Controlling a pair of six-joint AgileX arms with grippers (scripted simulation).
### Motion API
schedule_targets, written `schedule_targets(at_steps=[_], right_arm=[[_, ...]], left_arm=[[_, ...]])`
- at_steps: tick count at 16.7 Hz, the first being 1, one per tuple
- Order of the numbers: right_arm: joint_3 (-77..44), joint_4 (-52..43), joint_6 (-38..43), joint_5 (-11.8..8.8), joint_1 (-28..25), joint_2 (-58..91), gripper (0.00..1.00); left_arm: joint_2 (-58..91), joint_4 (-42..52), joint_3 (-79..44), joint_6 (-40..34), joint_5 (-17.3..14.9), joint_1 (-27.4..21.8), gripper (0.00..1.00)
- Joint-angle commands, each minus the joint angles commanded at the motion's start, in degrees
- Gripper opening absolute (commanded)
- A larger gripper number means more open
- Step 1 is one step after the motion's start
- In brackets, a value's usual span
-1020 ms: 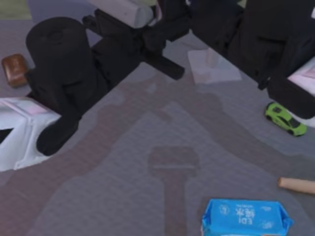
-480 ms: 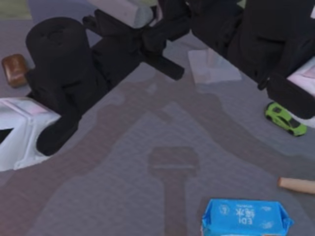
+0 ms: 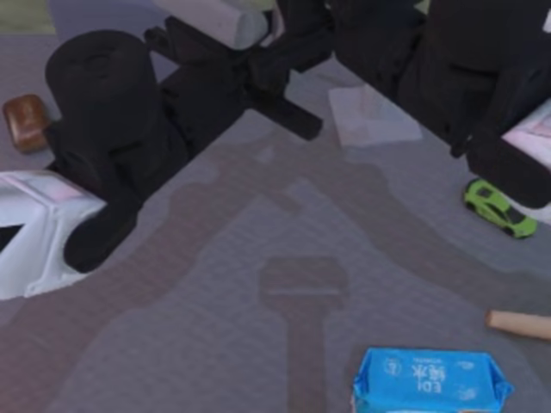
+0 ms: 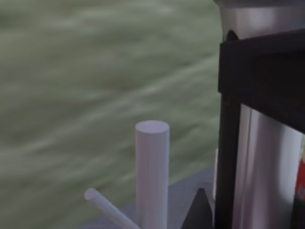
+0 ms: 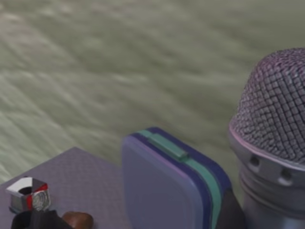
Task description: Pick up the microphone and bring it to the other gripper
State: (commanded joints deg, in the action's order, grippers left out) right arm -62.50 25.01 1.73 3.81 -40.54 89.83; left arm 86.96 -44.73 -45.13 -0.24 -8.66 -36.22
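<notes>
High over the table's far side, my two black arms meet. In the top view a slim black stick, one of my gripper fingers, pokes out from between them and slants down to the right. The microphone's silver mesh head [image 5: 274, 124] fills the right wrist view very close up, with a silver collar below the mesh. My left gripper [image 3: 245, 82] reaches in from the left, and my right gripper [image 3: 301, 43] from the right. The black arm bodies hide where each one meets the microphone.
A green toy car [image 3: 499, 208], a tan stick [image 3: 519, 323] and a blue tissue pack [image 3: 430, 381] lie on the right. A brown lump [image 3: 26, 122] sits far left. A blue box with a teal band [image 5: 167, 186] stands near the table edge, as do white posts [image 4: 152, 171].
</notes>
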Motion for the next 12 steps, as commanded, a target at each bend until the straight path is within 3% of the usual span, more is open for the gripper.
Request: schedule_targets(at_steps=[8, 12], right_arm=[[0.0, 0.0, 0.0, 0.0, 0.0, 0.0, 0.0], [0.0, 0.0, 0.0, 0.0, 0.0, 0.0, 0.0]], left_arm=[[0.0, 0.0, 0.0, 0.0, 0.0, 0.0, 0.98], [0.0, 0.0, 0.0, 0.0, 0.0, 0.0, 1.0]])
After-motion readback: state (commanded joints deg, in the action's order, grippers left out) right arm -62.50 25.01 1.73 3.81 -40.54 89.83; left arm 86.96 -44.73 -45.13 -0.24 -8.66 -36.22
